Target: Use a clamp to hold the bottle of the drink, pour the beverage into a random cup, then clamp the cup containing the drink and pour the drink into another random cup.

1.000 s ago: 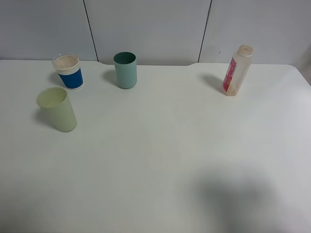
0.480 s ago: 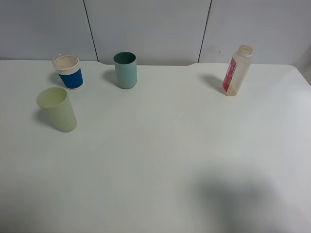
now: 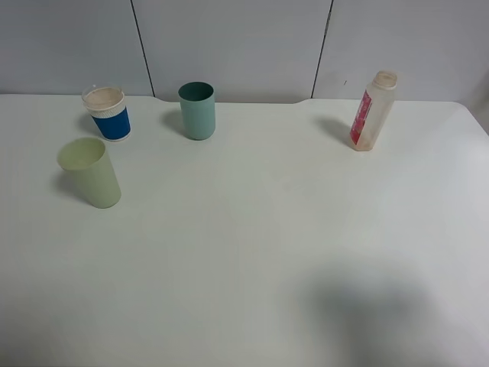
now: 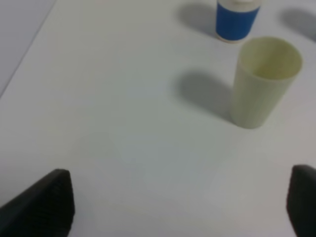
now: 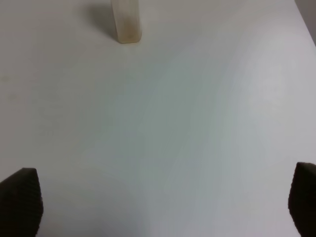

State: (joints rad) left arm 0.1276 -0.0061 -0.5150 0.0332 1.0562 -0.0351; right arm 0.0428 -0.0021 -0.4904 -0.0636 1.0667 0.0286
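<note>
Three cups stand at your far left: the blue-banded cup (image 3: 107, 113) with beige liquid (image 3: 103, 97) up near its rim, the teal tumbler (image 3: 198, 110) just beside it, and a pale green tumbler (image 3: 90, 172) nearer you. That closeness should keep your second pour short. Well apart on the far right, the bottle (image 3: 373, 111) stands upright on the surface (image 3: 252, 237), looking nearly drained. Your left gripper (image 4: 180, 210) sits with jaws apart, holding nothing, facing the green tumbler. Your right gripper (image 5: 163, 205) is spread wide and empty, aimed at the bottle.
</note>
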